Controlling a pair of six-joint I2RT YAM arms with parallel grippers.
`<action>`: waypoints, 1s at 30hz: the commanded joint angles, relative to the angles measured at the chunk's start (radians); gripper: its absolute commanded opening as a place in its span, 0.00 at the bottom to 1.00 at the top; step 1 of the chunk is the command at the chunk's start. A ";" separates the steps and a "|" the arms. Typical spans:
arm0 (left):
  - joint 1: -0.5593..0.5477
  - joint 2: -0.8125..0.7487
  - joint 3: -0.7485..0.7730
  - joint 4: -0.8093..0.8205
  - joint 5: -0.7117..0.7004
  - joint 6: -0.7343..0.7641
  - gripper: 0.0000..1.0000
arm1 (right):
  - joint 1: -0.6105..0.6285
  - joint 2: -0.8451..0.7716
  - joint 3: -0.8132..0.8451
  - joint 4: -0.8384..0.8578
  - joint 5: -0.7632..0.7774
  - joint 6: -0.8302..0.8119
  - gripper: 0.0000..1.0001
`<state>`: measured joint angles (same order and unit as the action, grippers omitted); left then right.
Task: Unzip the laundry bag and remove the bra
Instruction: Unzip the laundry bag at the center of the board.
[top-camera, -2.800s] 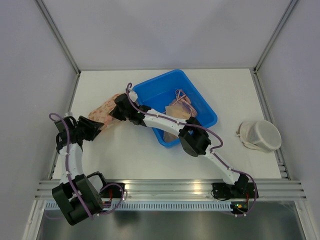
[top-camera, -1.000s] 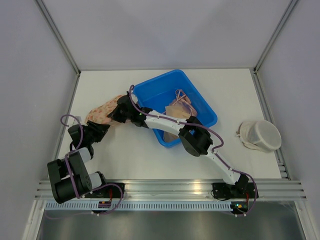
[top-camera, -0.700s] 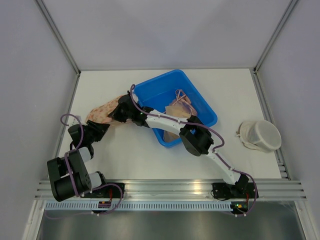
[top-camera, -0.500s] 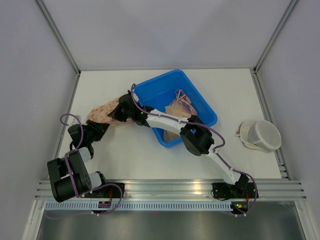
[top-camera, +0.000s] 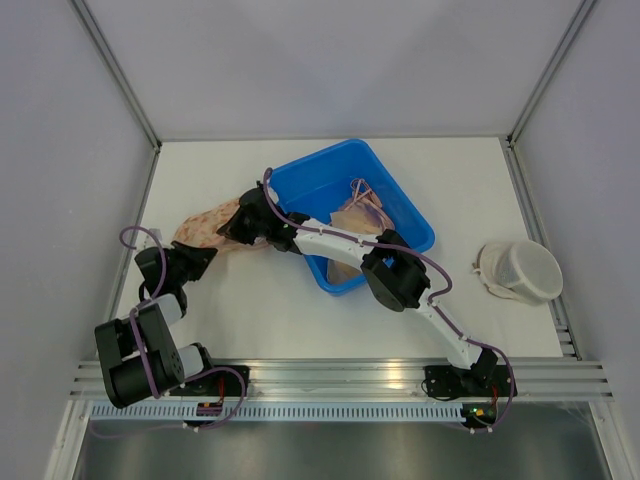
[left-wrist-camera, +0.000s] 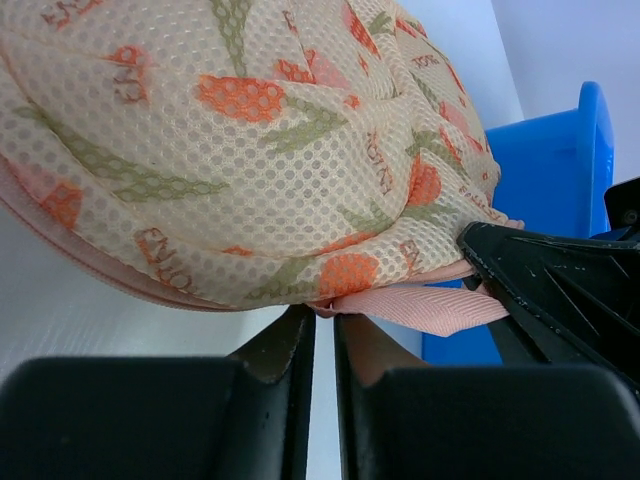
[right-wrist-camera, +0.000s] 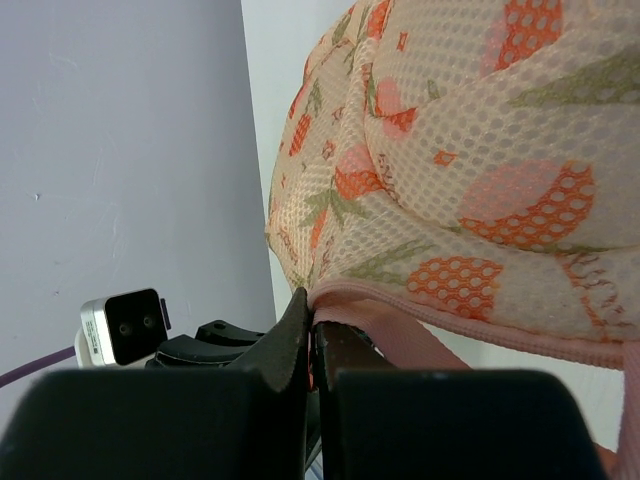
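Note:
The laundry bag (top-camera: 205, 222), cream mesh printed with orange and green flowers and edged in pink, lies on the table left of the blue bin. My right gripper (top-camera: 237, 224) is shut on its pink trim at the bin-side end, seen close in the right wrist view (right-wrist-camera: 312, 305). My left gripper (top-camera: 200, 256) sits at the bag's near edge. In the left wrist view (left-wrist-camera: 323, 312) its jaws stand nearly together, tips nipping the pink edge beside a pink ribbon tab (left-wrist-camera: 430, 305). The bag (left-wrist-camera: 250, 150) bulges and is zipped. The bra is hidden.
A blue bin (top-camera: 300, 170) stands just right of the bag with beige strappy fabric (top-camera: 358, 213) in it. A white mesh pouch (top-camera: 520, 270) lies at the far right. The left wall is close behind the bag (right-wrist-camera: 120, 150).
My left jaws have come together onto the bag's pink edge. Earlier still, the left arm came down toward the bag. The right gripper and bag have hardly moved.

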<state>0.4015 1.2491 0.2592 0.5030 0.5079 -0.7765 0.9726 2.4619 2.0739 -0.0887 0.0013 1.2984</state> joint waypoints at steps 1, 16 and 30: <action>-0.001 -0.017 0.040 -0.015 -0.026 0.017 0.13 | -0.006 -0.067 0.003 0.044 0.003 0.013 0.01; -0.001 -0.146 0.077 -0.348 -0.227 0.020 0.02 | -0.018 -0.066 -0.003 0.033 0.003 -0.001 0.00; 0.000 -0.122 0.178 -0.604 -0.413 0.010 0.02 | -0.022 -0.004 0.031 0.004 -0.038 -0.027 0.00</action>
<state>0.3977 1.1252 0.3885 -0.0422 0.1600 -0.7761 0.9527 2.4622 2.0670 -0.0906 -0.0269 1.2858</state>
